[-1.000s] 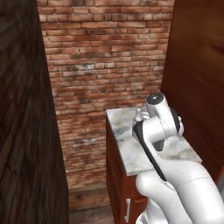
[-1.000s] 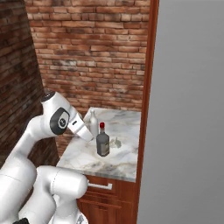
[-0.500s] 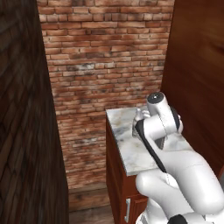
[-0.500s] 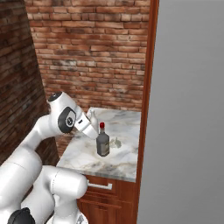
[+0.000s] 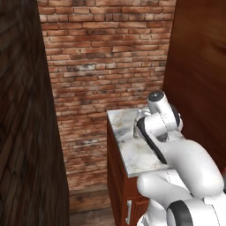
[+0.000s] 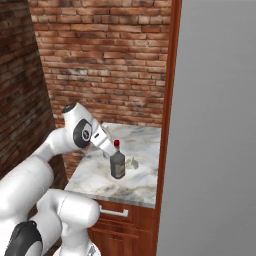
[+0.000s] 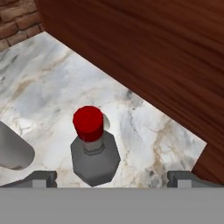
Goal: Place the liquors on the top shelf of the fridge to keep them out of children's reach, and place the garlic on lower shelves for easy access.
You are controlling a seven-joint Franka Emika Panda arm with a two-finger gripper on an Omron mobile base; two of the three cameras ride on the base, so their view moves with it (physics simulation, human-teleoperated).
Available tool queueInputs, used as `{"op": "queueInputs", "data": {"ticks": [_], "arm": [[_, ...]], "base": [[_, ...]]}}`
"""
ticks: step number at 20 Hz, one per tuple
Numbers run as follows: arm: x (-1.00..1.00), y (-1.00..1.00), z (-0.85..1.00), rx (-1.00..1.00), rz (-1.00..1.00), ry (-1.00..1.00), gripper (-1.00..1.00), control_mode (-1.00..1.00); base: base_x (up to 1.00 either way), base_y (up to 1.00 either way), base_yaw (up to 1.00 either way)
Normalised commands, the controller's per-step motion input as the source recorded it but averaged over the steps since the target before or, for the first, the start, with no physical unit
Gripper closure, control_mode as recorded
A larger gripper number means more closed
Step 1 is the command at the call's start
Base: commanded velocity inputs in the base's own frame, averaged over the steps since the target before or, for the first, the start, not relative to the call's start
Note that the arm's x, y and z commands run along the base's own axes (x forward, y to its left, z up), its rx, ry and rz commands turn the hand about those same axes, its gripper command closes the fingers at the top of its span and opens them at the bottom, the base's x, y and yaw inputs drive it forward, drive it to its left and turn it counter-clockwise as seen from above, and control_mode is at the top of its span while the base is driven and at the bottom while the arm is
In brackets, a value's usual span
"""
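Note:
A dark grey liquor bottle (image 6: 117, 164) with a red cap stands upright on the marble counter (image 6: 100, 175). The garlic (image 6: 134, 162) lies just to its right. My gripper (image 6: 111, 150) hangs open just left of and above the bottle's neck, gripping nothing. In the hand view the bottle (image 7: 92, 151) stands below, between my spread fingertips (image 7: 41, 178) and left of centre, with the garlic (image 7: 108, 124) peeking from behind its cap. A pale rounded body (image 7: 13, 152) at the left edge looks like the cream liquor bottle. The fridge's grey door (image 6: 215, 125) is at the right; its shelves are out of view.
A dark wood panel (image 7: 144, 57) rises along the counter's right side, close to the bottle. A brick wall (image 6: 100, 60) backs the counter, and a dark brick wall (image 5: 22, 132) stands on the left. Wooden drawers (image 6: 125, 220) sit under the counter.
My arm has swung right, bringing the hand from the counter's left side up to the dark bottle's neck. The hand now covers the pale bottle in the right base view. The jaws stayed open.

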Motion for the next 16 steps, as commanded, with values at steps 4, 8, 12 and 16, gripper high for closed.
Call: {"op": "queueInputs", "data": {"ticks": [4,8,12,16], "arm": [[0.17,-0.07,-0.16,0.00,0.00,0.00,-1.00,-1.00],[0.16,-0.04,-0.26,0.00,0.00,0.00,-1.00,-1.00],[0.17,-0.03,-0.29,0.00,0.00,0.00,-1.00,-1.00],[0.18,-0.06,-0.25,0.00,0.00,0.00,-1.00,-1.00]], "base": [[0.00,0.00,0.00],[0.00,0.00,0.00],[0.00,0.00,0.00],[0.00,0.00,0.00]]}}
